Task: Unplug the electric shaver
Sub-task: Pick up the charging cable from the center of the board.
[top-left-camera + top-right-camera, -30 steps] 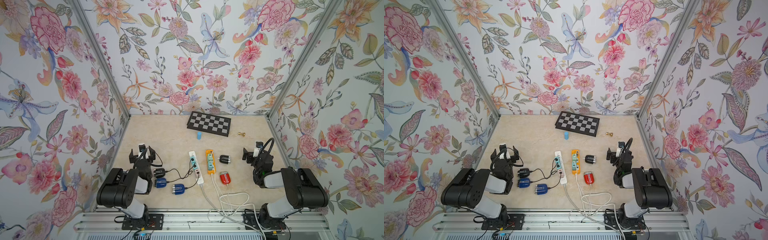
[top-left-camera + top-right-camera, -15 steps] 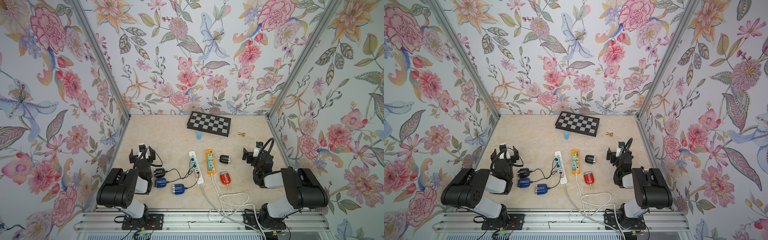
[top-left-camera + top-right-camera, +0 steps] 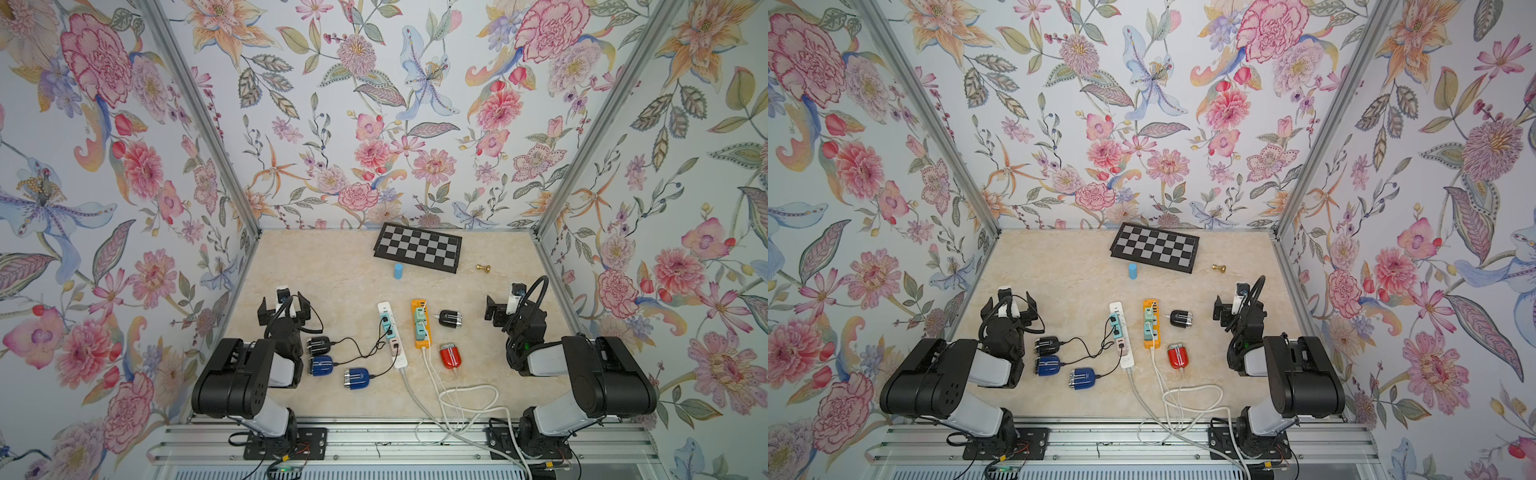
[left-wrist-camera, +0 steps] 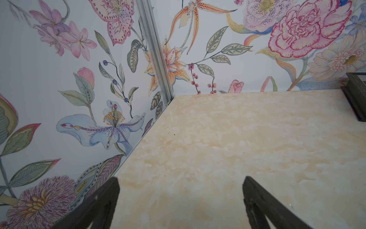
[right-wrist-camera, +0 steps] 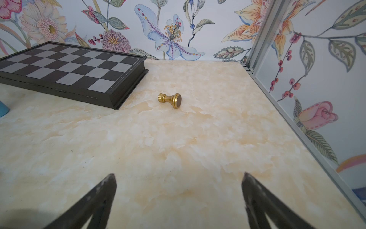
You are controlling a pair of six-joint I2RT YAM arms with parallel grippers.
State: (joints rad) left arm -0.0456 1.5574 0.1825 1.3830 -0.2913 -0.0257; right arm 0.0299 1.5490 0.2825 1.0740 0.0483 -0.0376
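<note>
Electric shavers: counted five on the marble table (image 3: 332,266), found none gripped; could not tell which one was meant.

Left gripper (image 3: 284,309) (image 4: 181,179): stood spread wide, held nothing, hung over bare tabletop near the left wall, aimed toward the back corner.

Right gripper (image 3: 494,309) (image 5: 179,175): likewise parted fully and empty, close to the right wall, faced the back.

Just beside the left arm: black shaver (image 3: 318,345). Next toward the front: dark blue shaver (image 3: 322,365). Further toward the middle: second blue shaver (image 3: 357,379). All three joined by thin black cords to white power strip (image 3: 390,332) at centre.

Right of that strip, near and roughly parallel: orange power strip (image 3: 421,324). Just right of it: small black shaver (image 3: 450,319), nose toward the strip; plugged in or not, could not tell. In front of that: red shaver (image 3: 451,356), white cord trailing from its near end into looped white cables at the front edge.

Farther back: blue cylinder (image 3: 398,271) upright, chessboard (image 3: 417,252) near the back wall, gold chess piece (image 5: 170,100) tipped on its side, right of the board.
</note>
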